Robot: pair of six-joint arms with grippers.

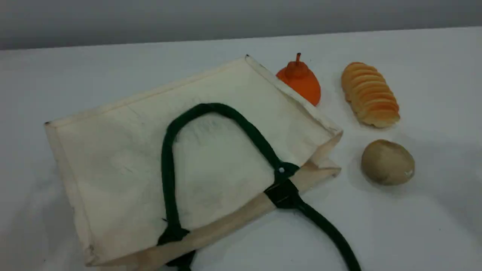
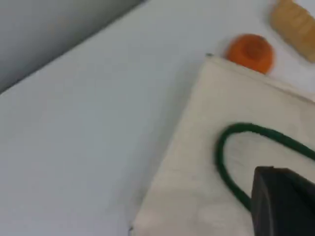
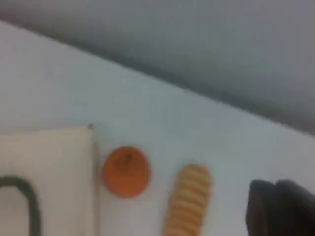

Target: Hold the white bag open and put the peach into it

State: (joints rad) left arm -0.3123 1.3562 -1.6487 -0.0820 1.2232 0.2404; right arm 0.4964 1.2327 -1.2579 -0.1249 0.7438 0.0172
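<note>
Both tools are closed on nothing: the left tool (image 2: 283, 204) hangs over the white bag (image 1: 180, 150), and the right tool (image 3: 280, 209) hangs beyond a ridged orange-yellow piece (image 1: 369, 94). Lying flat on the tabletop (image 1: 433, 226), the bag has an orange fruit (image 1: 300, 79) touching its far right edge. Near right lies a tan lump (image 1: 388, 162). No peach shows.

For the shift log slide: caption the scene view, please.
White bag lying flat on the table, green handles on top; orange fruit, ridged bread, brown lump beside it.
</note>
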